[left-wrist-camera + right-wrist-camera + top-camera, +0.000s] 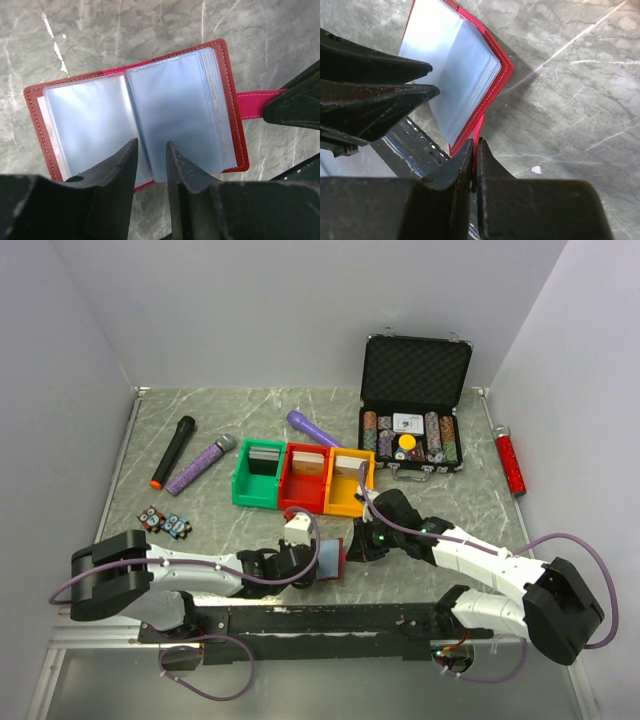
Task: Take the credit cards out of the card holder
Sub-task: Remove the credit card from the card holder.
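You have the card holder [232, 125] held open above the table [100, 30] near its front edge, between the two arms, with the pale sleeves [85, 125] facing up. Your left gripper [150, 150] stands at the card holder's 9 o'clock edge. Its fingers [117, 172] are narrowly parted astride the sleeves by the fold; I cannot tell whether they bite. Your right gripper [475, 147], at 3 o'clock, is pressed together on the snap tab [252, 103]. Beyond, at 12 o'clock, sits a row of green, red and yellow bins [303, 497]. At 1 o'clock is an open poker chip case [412, 380].
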Motion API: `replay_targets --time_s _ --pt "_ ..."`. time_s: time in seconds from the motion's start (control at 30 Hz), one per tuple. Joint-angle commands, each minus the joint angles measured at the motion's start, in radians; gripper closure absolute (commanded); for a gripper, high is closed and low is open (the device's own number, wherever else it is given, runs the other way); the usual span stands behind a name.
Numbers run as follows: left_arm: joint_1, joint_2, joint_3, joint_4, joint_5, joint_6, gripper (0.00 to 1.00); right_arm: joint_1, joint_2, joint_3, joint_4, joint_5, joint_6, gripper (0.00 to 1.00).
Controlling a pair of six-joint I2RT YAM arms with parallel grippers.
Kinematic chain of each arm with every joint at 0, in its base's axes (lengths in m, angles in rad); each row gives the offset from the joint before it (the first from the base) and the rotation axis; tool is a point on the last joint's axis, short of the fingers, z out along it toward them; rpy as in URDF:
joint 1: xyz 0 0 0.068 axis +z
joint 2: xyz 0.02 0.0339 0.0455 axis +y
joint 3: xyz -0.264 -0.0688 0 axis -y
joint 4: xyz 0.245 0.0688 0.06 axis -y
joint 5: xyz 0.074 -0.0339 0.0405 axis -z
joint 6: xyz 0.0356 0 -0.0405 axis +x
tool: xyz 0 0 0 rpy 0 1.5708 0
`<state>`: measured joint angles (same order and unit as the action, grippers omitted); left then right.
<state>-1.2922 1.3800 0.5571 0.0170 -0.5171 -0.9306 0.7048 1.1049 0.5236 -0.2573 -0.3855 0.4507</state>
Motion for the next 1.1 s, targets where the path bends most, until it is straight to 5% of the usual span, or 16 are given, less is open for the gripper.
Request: replay_targets --time_s 0.0,0.13,0.23,1.07 --pt "0.01 -0.053 -0.017 0.015 -0.008 -0.024 0.64 0.009 -0.023 0.038 0.006 0.005 -0.009 1.0" --pt "0.01 -0.13 -0.069 0.095 0.038 0.027 0.32 0.009 -0.028 0.039 0.001 0.0 -0.01 1.0" --pt "0.01 -0.134 -0.063 0.123 0.061 0.067 0.24 0.009 -0.033 0.044 -0.01 0.005 -0.014 1.0" --pt "0.008 0.039 0.013 0.144 0.129 0.09 0.39 0.021 -0.053 0.035 -0.002 -0.003 0.003 1.0"
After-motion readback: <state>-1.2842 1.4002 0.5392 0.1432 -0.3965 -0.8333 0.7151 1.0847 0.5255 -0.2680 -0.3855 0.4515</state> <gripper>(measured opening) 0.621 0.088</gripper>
